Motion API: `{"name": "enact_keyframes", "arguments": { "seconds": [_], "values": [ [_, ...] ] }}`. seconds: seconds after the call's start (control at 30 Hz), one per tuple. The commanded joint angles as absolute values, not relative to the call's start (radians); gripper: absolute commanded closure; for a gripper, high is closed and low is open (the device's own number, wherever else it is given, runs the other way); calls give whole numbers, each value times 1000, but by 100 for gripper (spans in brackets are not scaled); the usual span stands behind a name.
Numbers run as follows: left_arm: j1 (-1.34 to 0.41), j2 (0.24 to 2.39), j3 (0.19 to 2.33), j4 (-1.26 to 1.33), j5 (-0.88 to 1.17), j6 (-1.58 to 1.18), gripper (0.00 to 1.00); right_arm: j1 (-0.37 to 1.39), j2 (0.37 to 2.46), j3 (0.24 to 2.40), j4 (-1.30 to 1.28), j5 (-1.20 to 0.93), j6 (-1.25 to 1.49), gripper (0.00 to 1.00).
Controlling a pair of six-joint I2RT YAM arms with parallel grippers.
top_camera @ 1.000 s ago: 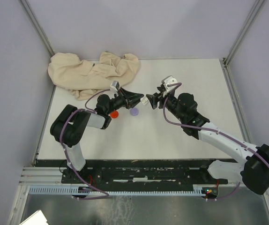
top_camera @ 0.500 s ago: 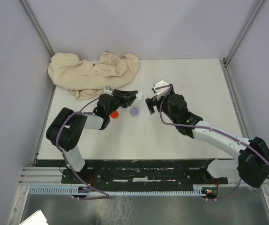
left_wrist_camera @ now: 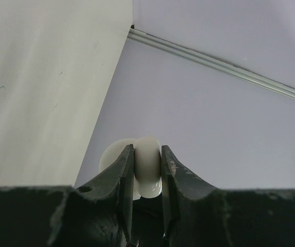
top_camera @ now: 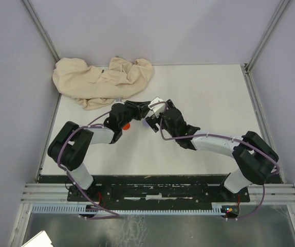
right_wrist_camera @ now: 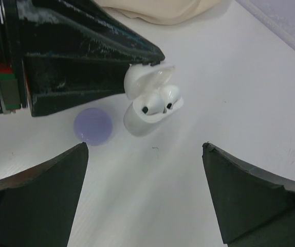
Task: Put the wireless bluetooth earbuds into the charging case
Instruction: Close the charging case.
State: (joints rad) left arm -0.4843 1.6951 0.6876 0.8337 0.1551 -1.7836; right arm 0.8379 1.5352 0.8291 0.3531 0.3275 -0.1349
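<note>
left gripper (left_wrist_camera: 147, 153) — clamped on charging case (right_wrist_camera: 140, 121) | right gripper (right_wrist_camera: 143, 148) — spread wide

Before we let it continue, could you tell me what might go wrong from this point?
The left gripper pinches the case only at its very tips, so a push from the open right gripper could twist it loose. The two white buds stand proud of the case; closing the lid may jam or flick them out. The grippers sit close and might collide.
</note>
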Motion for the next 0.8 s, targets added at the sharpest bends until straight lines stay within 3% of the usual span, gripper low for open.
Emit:
{"name": "enact_keyframes", "arguments": {
  "seconds": [0.0, 0.77],
  "values": [
    [-500, 1668, 715, 843, 140, -1836, 97, 844, 1581, 908, 466, 385, -153, 0],
    [-505, 1711, 699, 898, 253, -1827, 97, 846, 1631, 890, 546, 571, -379, 1]
  ]
}}
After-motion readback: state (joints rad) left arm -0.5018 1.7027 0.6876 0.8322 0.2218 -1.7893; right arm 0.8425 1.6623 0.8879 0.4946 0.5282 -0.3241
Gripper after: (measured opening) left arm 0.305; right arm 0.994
